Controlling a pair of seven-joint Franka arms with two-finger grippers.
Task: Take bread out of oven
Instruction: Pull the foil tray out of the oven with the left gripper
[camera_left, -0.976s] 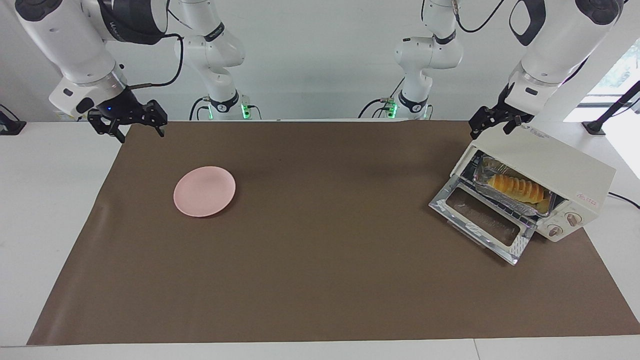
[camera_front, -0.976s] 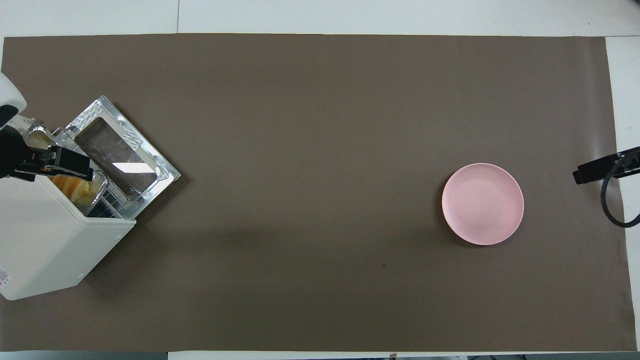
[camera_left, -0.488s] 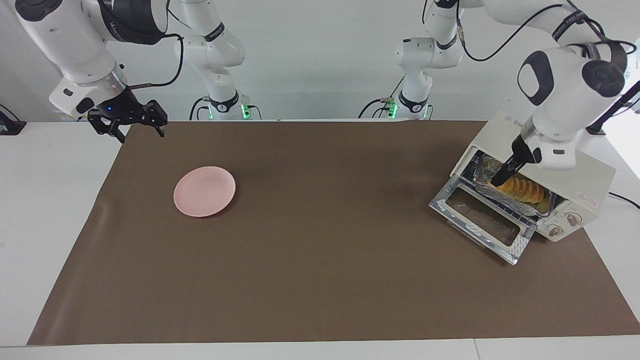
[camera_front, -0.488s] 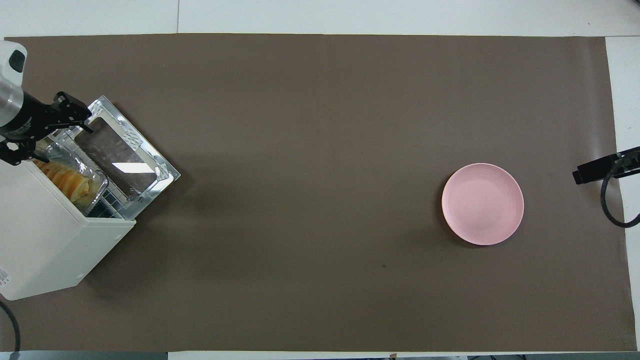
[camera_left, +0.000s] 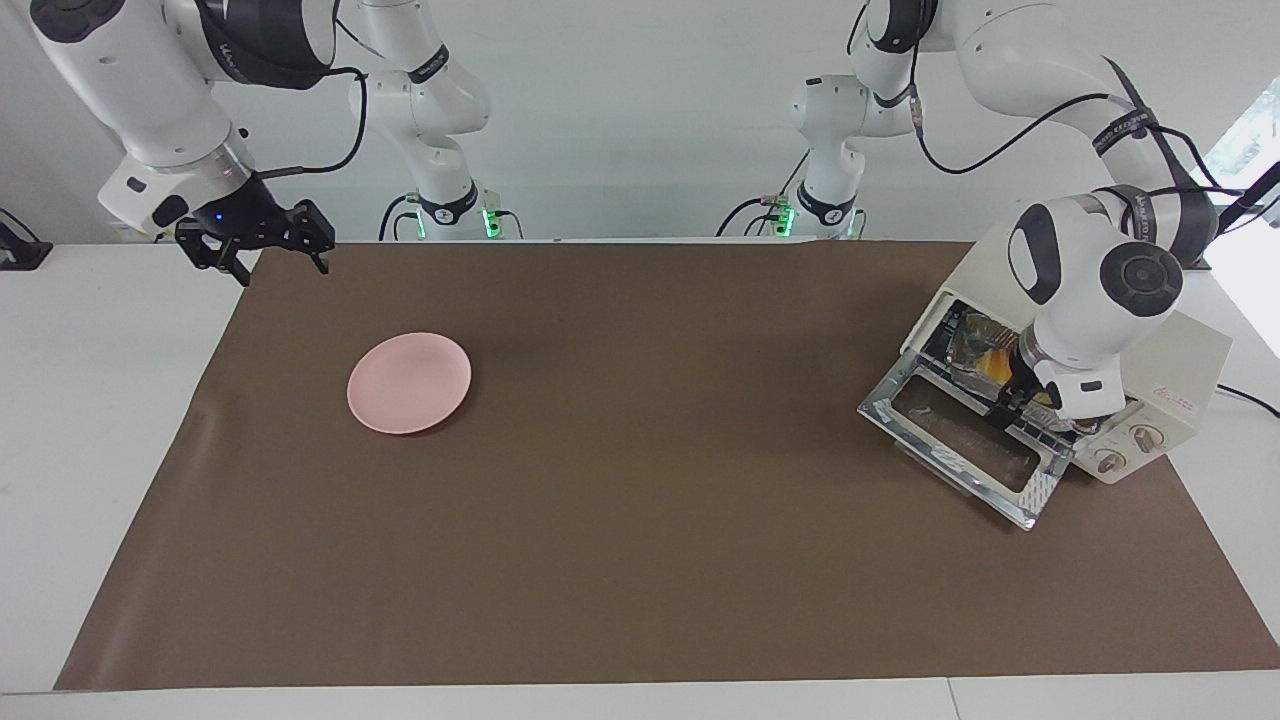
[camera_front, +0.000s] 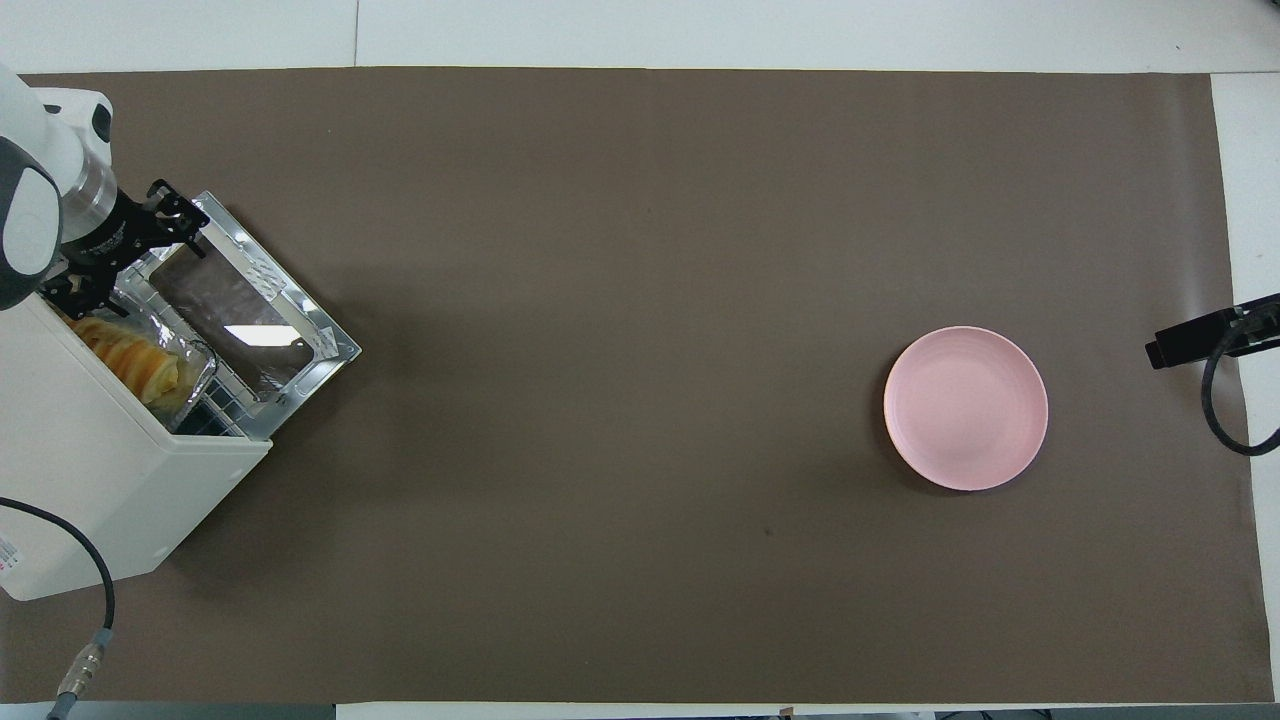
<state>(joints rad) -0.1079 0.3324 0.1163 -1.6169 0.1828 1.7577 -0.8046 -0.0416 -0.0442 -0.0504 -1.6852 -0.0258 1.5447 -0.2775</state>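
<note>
While the left arm bent down over the toaster at the right of the facing view, the scene stood thus:

Left gripper: the left gripper (camera_front: 112, 258) was at the oven mouth, at the upper left of the overhead view; its black fingers (camera_front: 178, 205) stood spread apart, one over the corner of the door, the other at the end of the foil tray. I could not tell whether they touched the loaf.

Right gripper: the right gripper (camera_left: 268, 243) waited at the upper left of the facing view, over the mat's corner, jaws apart and holding nothing.

Edges and room: the brown mat (camera_left: 640, 520) lay bare through the middle of both views, between the oven and the pink plate (camera_left: 409, 382); these two were well apart.

Containers: the oven (camera_front: 95, 480) stood at the mat's edge, its glass door (camera_front: 245, 320) dropped flat. In its mouth sat the foil tray (camera_front: 195, 350) on the wire rack; the plate held nothing.

Task's thing: the bread (camera_front: 135, 352) lay inside the tray, within the oven.

Axis: the loaf's long axis ran along the oven's mouth, slantwise from upper left to lower right in the overhead view.
</note>
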